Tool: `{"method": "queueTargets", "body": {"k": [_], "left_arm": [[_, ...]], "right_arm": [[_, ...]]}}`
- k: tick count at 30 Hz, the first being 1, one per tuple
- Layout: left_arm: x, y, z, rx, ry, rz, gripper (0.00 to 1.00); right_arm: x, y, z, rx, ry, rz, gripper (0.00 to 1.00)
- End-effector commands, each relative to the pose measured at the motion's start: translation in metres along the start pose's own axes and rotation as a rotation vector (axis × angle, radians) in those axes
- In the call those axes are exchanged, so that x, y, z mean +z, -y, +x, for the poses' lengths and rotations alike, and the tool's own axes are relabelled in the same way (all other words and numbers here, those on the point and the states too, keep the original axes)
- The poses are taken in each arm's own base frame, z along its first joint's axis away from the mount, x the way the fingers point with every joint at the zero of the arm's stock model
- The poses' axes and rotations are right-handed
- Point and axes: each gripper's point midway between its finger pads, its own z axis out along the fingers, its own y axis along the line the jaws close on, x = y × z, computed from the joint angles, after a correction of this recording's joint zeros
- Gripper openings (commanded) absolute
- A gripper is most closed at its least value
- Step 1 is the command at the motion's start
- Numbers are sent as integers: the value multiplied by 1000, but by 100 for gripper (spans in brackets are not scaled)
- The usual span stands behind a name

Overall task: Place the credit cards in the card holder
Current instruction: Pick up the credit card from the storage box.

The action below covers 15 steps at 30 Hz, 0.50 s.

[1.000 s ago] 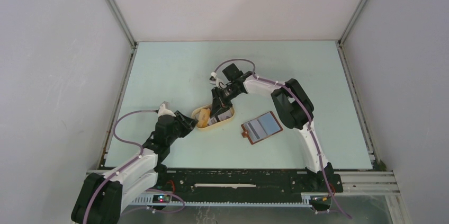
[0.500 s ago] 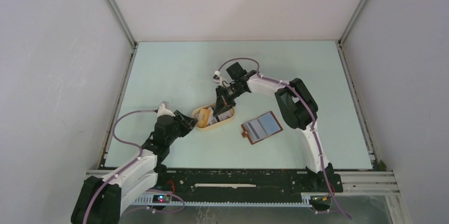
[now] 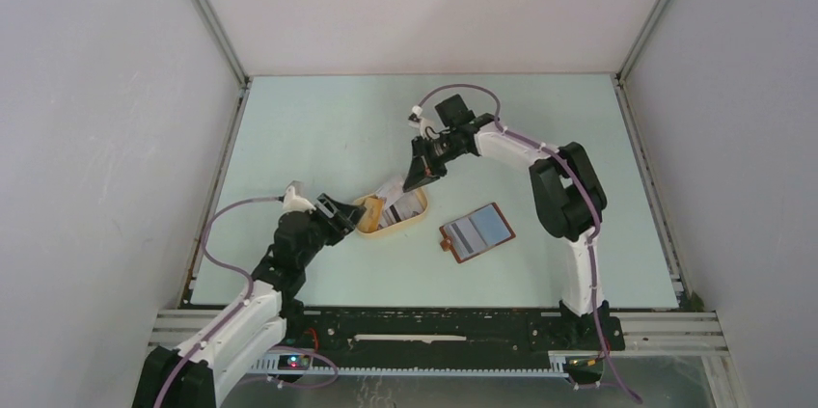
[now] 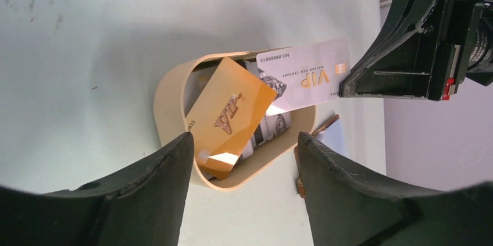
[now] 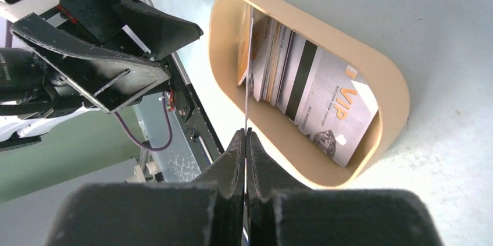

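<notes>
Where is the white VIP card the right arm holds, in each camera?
Top external: white VIP card centre, at the cream oval tray's upper edge.
Left wrist: card upper right, printed face showing, over the tray.
Right wrist: card edge-on, a thin line rising from the right fingers.
Shared landmark: the cream oval tray.

1. Whitish card [image 4: 305, 74], raised over the rim of the oval cream tray [image 4: 168, 92]: gold "VIP", a small line ending "NEW CENTURY", and a number line starting "NO", then "A" and a run of 8s. All of it is upside down in the left wrist view.
2. Orange card [image 4: 229, 115], leaning inside the tray: embossed "VIP".
3. Pale card [image 5: 337, 112], lying inside the tray: gold "VIP"; the small print beside it is too fine to read.
</notes>
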Motion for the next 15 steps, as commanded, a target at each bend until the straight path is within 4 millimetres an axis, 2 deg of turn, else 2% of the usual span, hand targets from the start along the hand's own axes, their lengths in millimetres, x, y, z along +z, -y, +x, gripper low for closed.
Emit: {"method": "queueTargets", "body": {"k": [1, 4, 7, 12, 15], "left_arm": [[-6, 32, -16, 25, 34, 117, 76], [-13, 53, -22, 37, 45, 199, 90], [-20, 73, -27, 55, 58, 291, 99], [-32, 116, -34, 188, 49, 463, 100], [-37, 143, -35, 294, 8, 566, 100]], "right_arm": [[-34, -23, -7, -119, 58, -16, 0], [-52, -29, -3, -178, 76, -44, 0], [-72, -37, 3, -246, 98, -71, 0], [-99, -50, 27, -435, 82, -124, 0], [-109, -55, 54, -540, 29, -159, 0]]}}
